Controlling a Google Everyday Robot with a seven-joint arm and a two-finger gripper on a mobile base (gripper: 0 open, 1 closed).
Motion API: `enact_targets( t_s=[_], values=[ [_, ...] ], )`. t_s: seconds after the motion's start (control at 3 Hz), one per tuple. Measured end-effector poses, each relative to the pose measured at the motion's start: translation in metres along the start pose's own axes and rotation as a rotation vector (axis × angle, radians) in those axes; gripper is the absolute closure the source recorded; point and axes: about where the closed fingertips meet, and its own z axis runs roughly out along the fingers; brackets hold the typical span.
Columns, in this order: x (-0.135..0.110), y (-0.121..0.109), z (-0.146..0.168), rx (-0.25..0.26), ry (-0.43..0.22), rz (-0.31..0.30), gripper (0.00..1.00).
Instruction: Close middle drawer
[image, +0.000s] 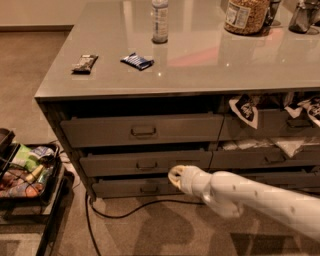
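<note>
Middle drawer (115, 164) sits slightly open (gripper (175, 176) at its lower right edge).

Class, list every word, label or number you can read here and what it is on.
Jar label: print too blurred to read.
Bottle label: too blurred.
Blue packet: too blurred.
Claw, in front of the middle drawer: no text.
</note>
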Motion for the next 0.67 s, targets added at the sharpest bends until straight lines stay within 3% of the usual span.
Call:
enact_targets(
  t_s=[0.33, 0.67],
  values=[
    [-0.027, 0.007, -0.067, 0.108, 0.066, 0.011, 1.0],
    [-0.038, 0.032, -0.076, 0.111, 0.086, -0.015, 0.81]
  ],
)
